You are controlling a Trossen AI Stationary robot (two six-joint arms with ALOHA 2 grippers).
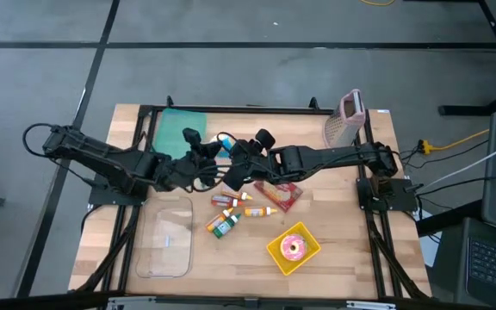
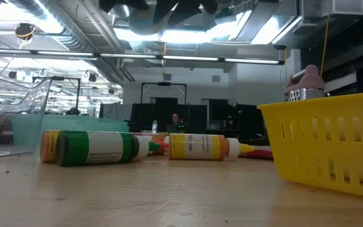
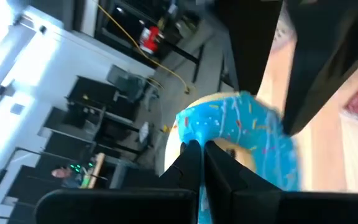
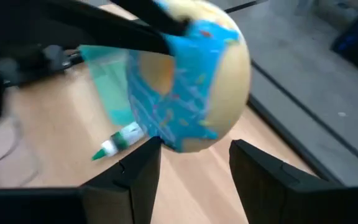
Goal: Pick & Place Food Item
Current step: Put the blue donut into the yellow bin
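Observation:
A donut with blue sprinkled icing (image 3: 235, 134) (image 4: 191, 81) (image 1: 225, 146) hangs in the air over the table's middle, with my left gripper (image 3: 201, 155) (image 1: 216, 157) shut on it. My right gripper (image 4: 194, 165) (image 1: 236, 160) comes from the table's right and is open. Its two fingers stand just short of the donut, one on each side of the donut's rim. My left gripper pinches the donut's rim (image 3: 191, 132) between its two fingers, both on the blue icing side. The fingers (image 4: 157, 25) come about level from the table's left. The donut is lifted clear of the table, standing on edge. My right gripper's finger (image 4: 145, 162) is close under the donut's rim; whether it touches I cannot tell.
Below the grippers lie several small bottles (image 1: 231, 211) (image 2: 96, 148) and a red packet (image 1: 280, 195). A yellow basket (image 1: 274, 251) (image 2: 333, 142) with a pink donut (image 1: 294, 249) stands near the front. A clear tub (image 1: 166, 241) is front left, a teal tray (image 1: 179, 127) far left, and a pink-grey holder (image 1: 347, 120) far right.

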